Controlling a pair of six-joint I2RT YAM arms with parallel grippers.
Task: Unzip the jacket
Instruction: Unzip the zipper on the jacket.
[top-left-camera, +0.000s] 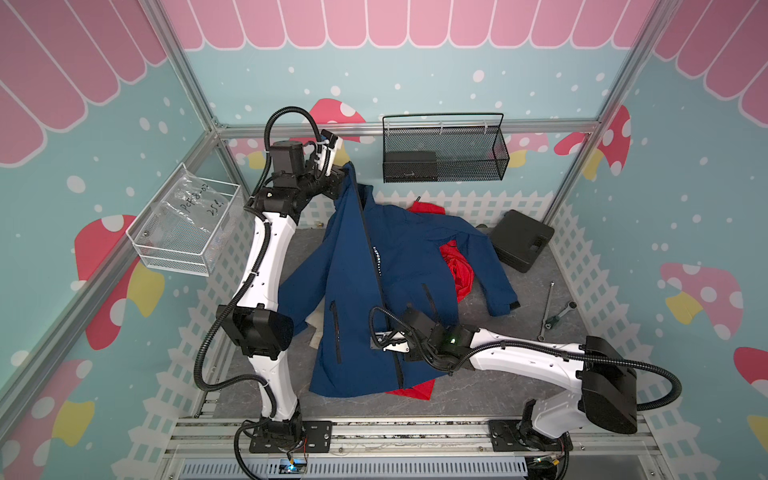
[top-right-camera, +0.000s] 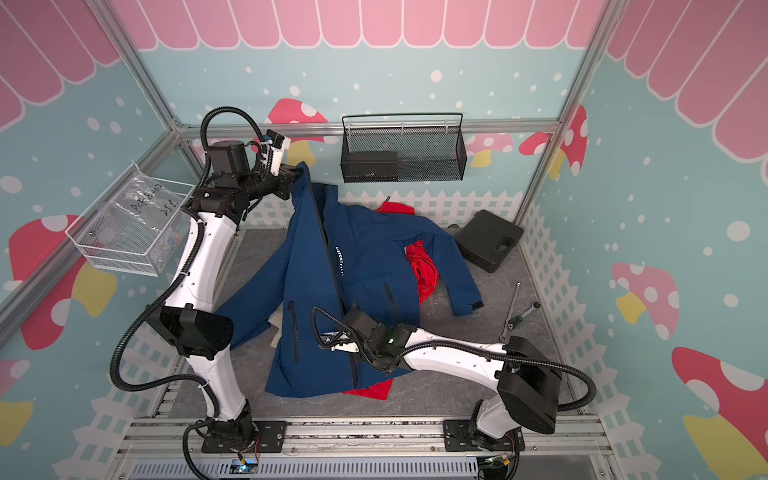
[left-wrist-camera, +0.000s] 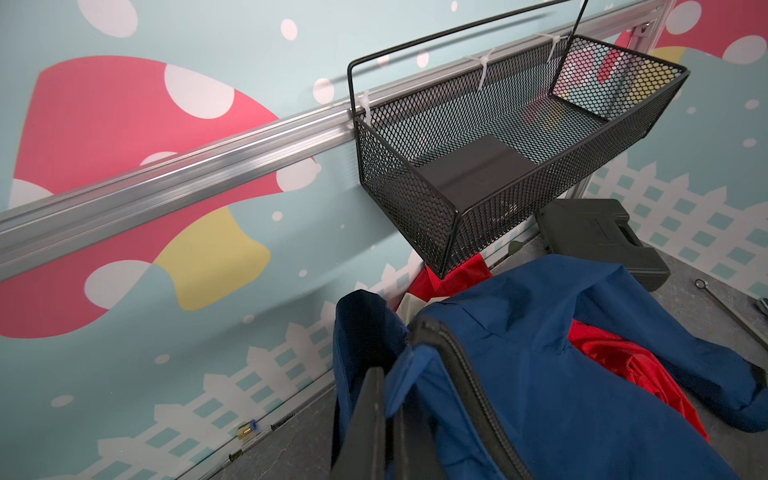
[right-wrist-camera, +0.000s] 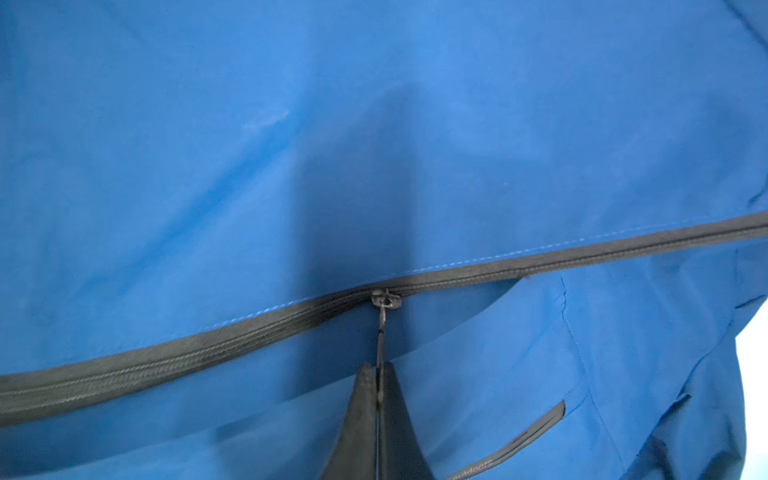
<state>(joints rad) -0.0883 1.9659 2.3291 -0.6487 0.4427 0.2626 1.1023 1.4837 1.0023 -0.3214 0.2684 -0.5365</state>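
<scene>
Nylon-looking jacket (top-left-camera: 365, 270) should drape limp and slippery; my right gripper (right-wrist-camera: 378, 368) pinches the thin zipper pull (right-wrist-camera: 380, 332) at its tips, left gripper (left-wrist-camera: 388, 399) clamps the collar (left-wrist-camera: 419, 361).

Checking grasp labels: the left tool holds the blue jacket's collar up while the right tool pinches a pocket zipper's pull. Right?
No: the right wrist view shows the right tool pinching the front zipper's pull, not a pocket's. The rest holds.
</scene>
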